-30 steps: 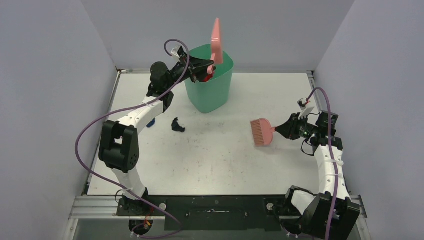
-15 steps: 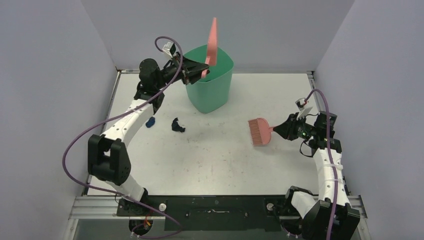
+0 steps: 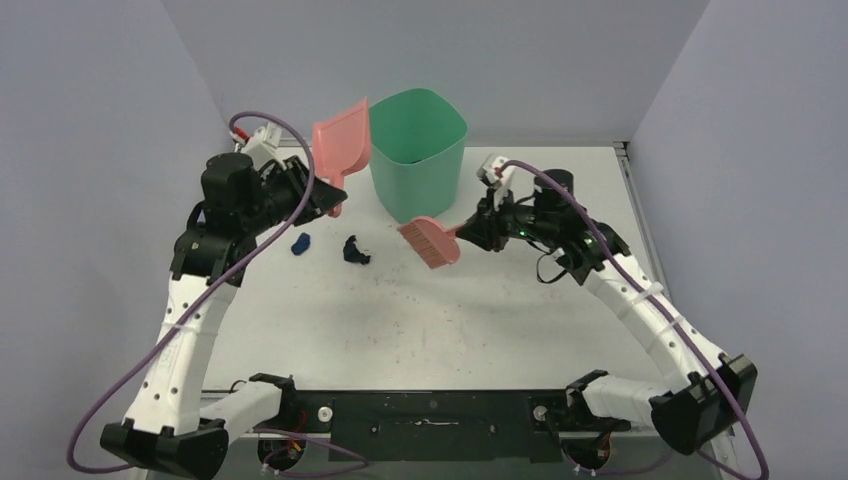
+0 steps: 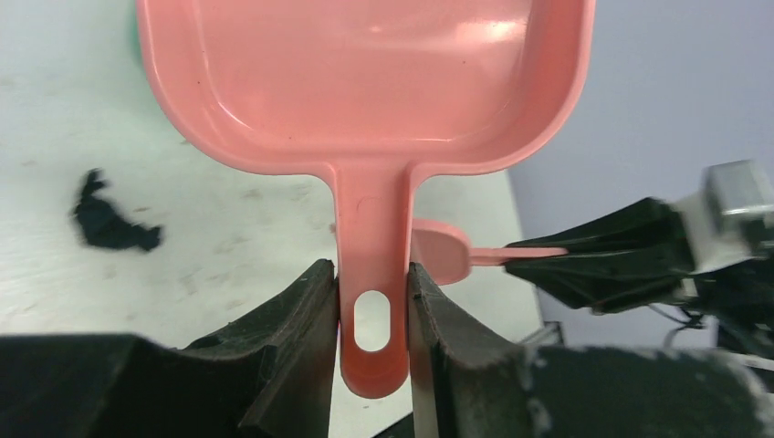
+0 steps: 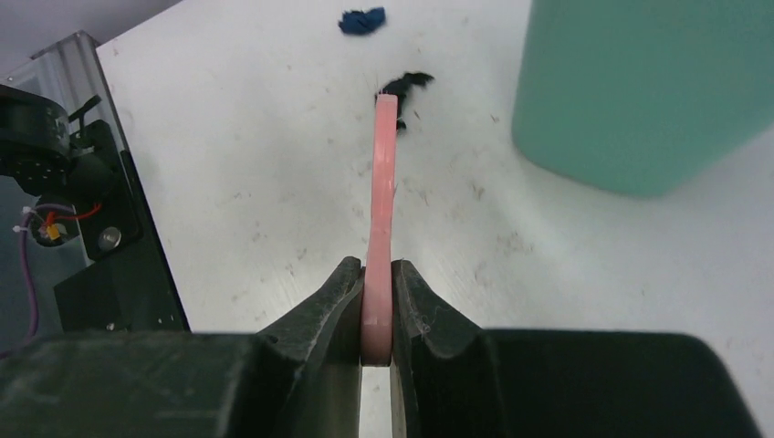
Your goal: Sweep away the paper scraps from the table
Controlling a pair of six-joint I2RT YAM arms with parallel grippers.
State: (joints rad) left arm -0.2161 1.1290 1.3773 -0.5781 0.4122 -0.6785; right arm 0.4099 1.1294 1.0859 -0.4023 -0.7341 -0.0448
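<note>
Two paper scraps lie on the white table [image 3: 480, 320]: a dark blue one [image 3: 300, 243] and a black one [image 3: 355, 251], side by side left of centre. They also show in the right wrist view, the blue scrap [image 5: 361, 19] and the black scrap [image 5: 404, 88]; the black one also shows in the left wrist view [image 4: 108, 219]. My left gripper [image 3: 328, 203] is shut on the handle of the pink dustpan [image 3: 343, 144], held in the air left of the bin; it is empty [image 4: 365, 73]. My right gripper [image 3: 470, 233] is shut on the pink hand brush [image 3: 431, 241], right of the black scrap.
A green bin [image 3: 418, 155] stands at the back centre of the table, between the two grippers and close to the dustpan. Pale grey walls enclose the table on three sides. A black metal rail [image 3: 430, 410] runs along the front edge.
My left gripper moved the dustpan away from above the bin and swung it left and down. My right gripper carried the brush left across the table toward the black scrap.
</note>
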